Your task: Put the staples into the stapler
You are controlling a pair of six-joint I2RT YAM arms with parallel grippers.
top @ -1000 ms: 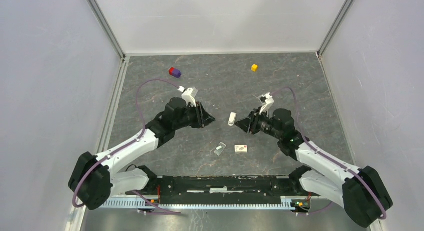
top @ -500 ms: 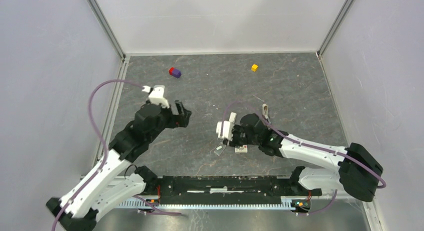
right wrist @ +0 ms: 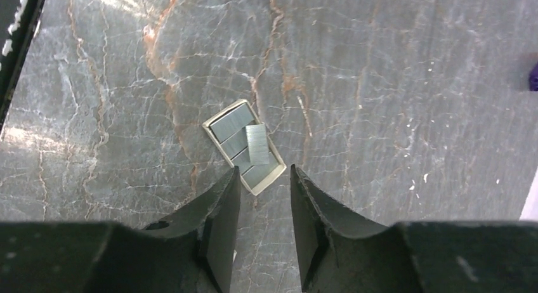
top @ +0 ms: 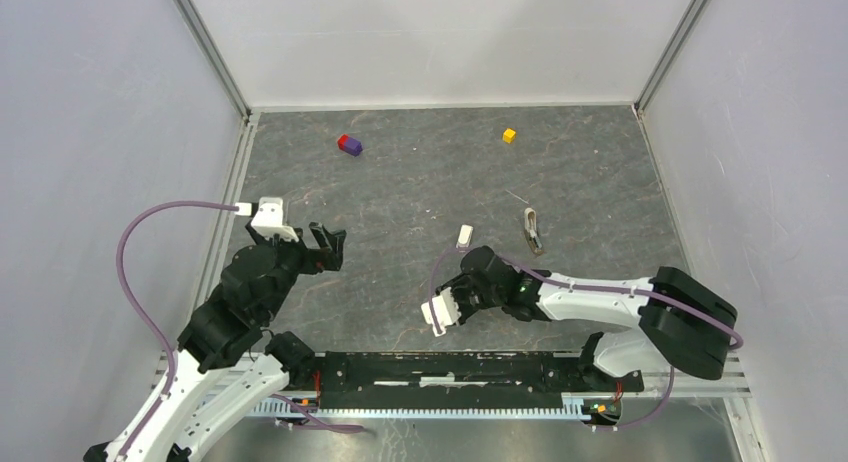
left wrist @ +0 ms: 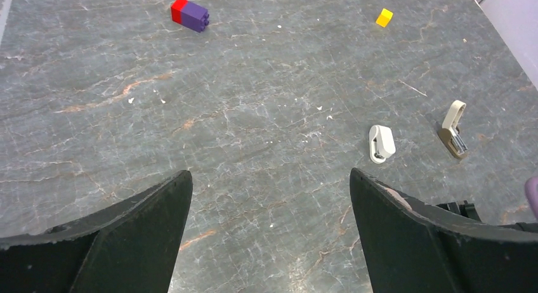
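Your right tool (right wrist: pixel 264 170) is hanging part-open and gripping nothing, right above the staples (right wrist: pixel 231 123). In the wrist view the near corner of their box (right wrist: pixel 260 188) is sitting between its jaws. The staples are lying in that open box at 12 o'clock from the tool, and one loose strip (right wrist: pixel 257 144) is lying skewed on top of the rest. Your left tool (left wrist: pixel 269 174) is standing wide open and empty at 9 o'clock high above the tabletop (top: pixel 420 172). The stapler (top: pixel 532 230) is lying open at 2 o'clock from the right tool in the top view, well apart from it, with grey metal showing. A white part (top: pixel 464 235) is lying near it at 9 o'clock; I can't tell what it is.

Handling, my read: you're dealing with a thin, light, slick strip, likely snapping if you're pinching hard or bending it. Be taking the loose top strip across its long edges, mid-length, squeezing lightly. The stapler is looking like light plastic, likely skidding when pushed. Be pinning its lower arm with the left tool, not the hinged top.
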